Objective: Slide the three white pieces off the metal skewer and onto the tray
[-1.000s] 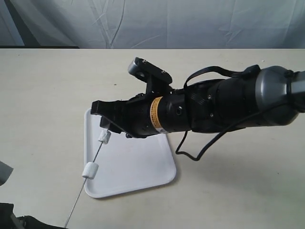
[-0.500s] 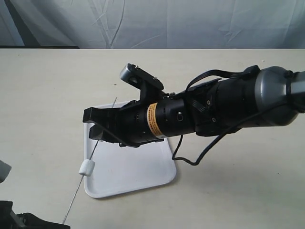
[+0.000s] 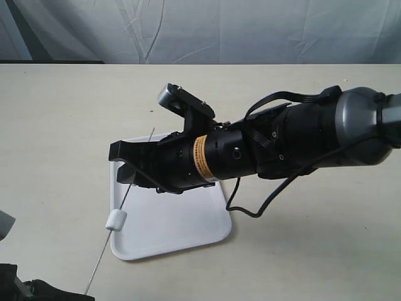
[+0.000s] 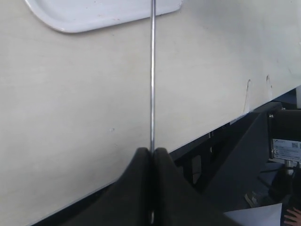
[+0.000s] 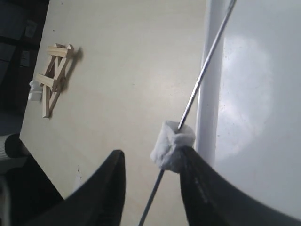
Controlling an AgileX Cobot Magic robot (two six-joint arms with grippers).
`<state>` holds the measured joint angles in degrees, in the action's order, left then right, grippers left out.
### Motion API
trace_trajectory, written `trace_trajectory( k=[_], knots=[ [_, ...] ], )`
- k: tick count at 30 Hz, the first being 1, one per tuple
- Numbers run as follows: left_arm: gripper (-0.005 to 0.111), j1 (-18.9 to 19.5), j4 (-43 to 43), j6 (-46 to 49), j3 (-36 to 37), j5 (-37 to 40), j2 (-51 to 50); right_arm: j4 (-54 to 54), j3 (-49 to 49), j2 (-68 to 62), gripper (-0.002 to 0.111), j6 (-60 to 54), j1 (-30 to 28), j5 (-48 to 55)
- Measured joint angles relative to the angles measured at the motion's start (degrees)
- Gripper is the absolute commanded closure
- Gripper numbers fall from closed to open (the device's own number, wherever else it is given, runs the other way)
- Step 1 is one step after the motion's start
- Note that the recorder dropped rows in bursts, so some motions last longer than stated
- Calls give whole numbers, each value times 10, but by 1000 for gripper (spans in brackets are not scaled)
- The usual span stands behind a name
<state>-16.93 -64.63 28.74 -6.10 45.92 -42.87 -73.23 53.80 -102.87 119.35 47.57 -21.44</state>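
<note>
The thin metal skewer slants up from the bottom left across the left rim of the white tray. My left gripper is shut on the skewer's lower end. One of the white pieces sits on the rod beside the tray's left edge. My right gripper hangs over that edge and hides the rod under it. In the right wrist view its jaws stand open astride the skewer, and a white piece on the rod touches one fingertip.
The right arm's thick black and grey body stretches from the right edge over the tray's far side. A small stack of wooden sticks lies on the beige table. The table's edge runs close to the left gripper.
The right gripper has swung left and lower along the skewer and rolled. The upper white piece seen a second ago is now covered by it. The last half second shows almost no motion.
</note>
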Motion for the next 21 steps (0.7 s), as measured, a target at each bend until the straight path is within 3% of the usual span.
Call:
trace_trajectory(
  k=[12, 18, 21],
  knots=[
    [107, 0, -44, 28, 0, 15, 0, 0, 0, 0, 72, 0, 0, 0],
    [107, 0, -47, 28, 0, 16, 0, -1, 0, 0, 89, 0, 0, 0],
    [107, 0, -48, 28, 0, 16, 0, -2, 0, 0, 90, 1, 0, 0]
  ],
)
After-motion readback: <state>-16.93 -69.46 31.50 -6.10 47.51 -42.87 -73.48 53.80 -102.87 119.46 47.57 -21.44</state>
